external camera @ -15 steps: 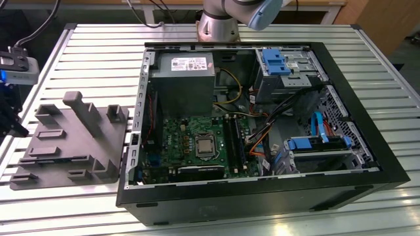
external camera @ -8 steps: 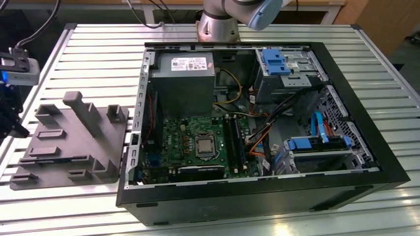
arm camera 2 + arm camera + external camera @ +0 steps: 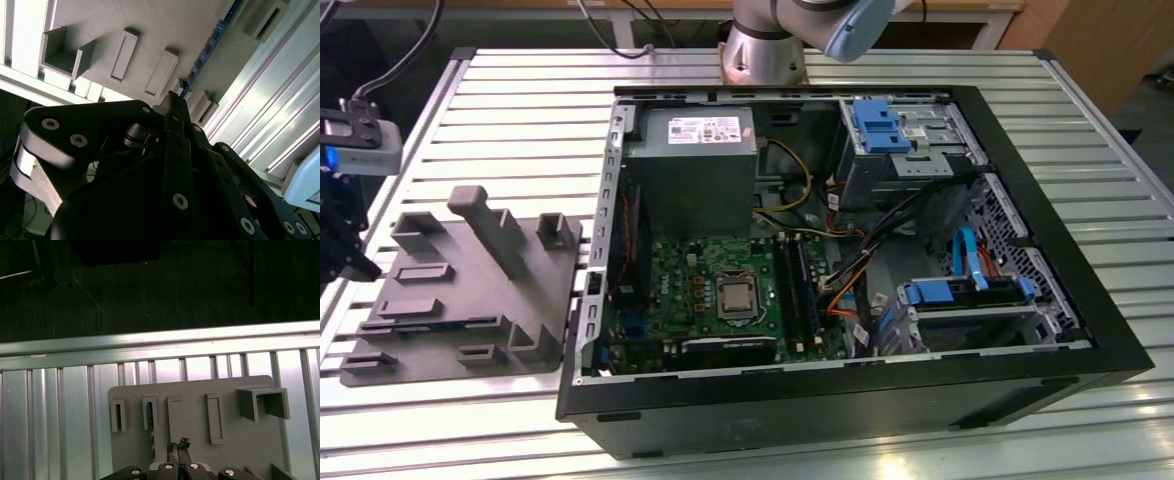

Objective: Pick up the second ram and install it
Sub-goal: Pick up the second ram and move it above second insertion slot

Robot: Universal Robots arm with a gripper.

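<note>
standing on edge in the grey tray, the second ram showed in the second wrist view as a thin blue-dark line across the tray, its long axis leading away from the jaws. we saw its near end just beside the jaw tips, off to one side of them and not between them. the jaws looked clenched together, with nothing held. we counted one ram in the tray, one tray, two arms and one open computer case. tray and case sat side by side on the slatted tabletop, the tray toward the exterior view's left.
</note>
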